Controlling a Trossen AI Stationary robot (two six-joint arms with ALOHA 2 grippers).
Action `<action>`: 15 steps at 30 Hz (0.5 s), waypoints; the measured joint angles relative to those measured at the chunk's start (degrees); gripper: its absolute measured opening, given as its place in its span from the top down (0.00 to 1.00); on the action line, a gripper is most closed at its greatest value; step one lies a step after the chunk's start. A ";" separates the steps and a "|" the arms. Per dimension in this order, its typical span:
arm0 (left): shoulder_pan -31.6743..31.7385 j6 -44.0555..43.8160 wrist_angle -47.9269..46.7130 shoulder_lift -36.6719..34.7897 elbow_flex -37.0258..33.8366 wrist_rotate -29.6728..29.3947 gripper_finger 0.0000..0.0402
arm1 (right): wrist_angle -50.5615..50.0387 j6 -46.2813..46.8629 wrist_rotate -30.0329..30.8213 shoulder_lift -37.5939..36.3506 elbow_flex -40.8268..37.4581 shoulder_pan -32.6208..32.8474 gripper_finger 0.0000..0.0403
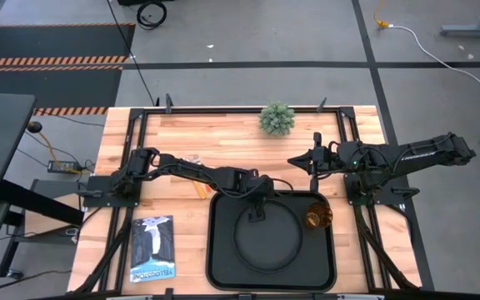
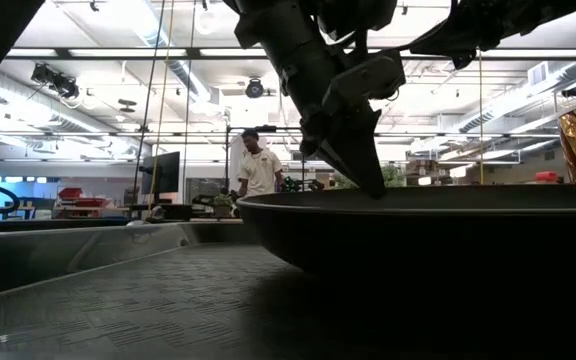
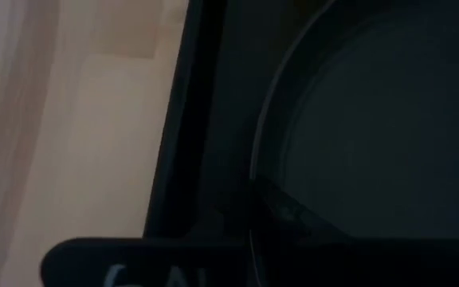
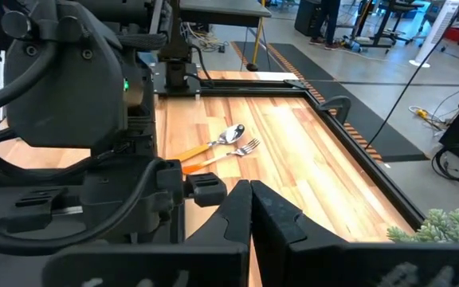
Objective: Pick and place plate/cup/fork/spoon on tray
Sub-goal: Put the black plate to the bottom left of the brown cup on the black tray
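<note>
The round black plate [image 1: 265, 243] lies inside the black tray [image 1: 220, 258]. My left gripper [image 1: 257, 210] is shut on the plate's far rim, and the low view shows its fingers [image 2: 366, 172] pointing steeply down onto it. The amber cup [image 1: 318, 218] stands in the tray's far right corner. The spoon [image 4: 231, 134] and the fork [image 4: 248, 147], both with orange handles, lie side by side on the wooden table, left of the tray's far end. My right gripper [image 4: 251, 209] hovers shut above the table's far right part, holding nothing. My left gripper pinches the plate's far rim [image 3: 271, 191] between its two fingers, one fingertip [image 3: 287, 211] lying on the inner side of the rim. The fingers come from above and from the far side, slanting down. The plate sits within the tray; whether its far edge is lifted I cannot tell.
A small green plant [image 1: 277, 118] stands at the table's far edge. A booklet [image 1: 153, 248] lies on the near left of the table beside the tray. A person [image 2: 260, 165] stands in the room beyond the table.
</note>
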 joint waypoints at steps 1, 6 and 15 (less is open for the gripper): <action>0.01 -0.62 -0.02 0.00 0.00 0.01 0.97 | 0.00 0.00 0.00 0.01 0.00 -0.02 0.97; 0.00 -2.55 -0.03 0.00 0.00 0.07 0.93 | 0.02 0.00 0.00 0.00 0.00 0.00 0.97; 0.16 -6.90 -0.02 -0.04 0.00 0.02 0.82 | 0.04 0.00 0.00 0.00 0.00 -0.01 0.97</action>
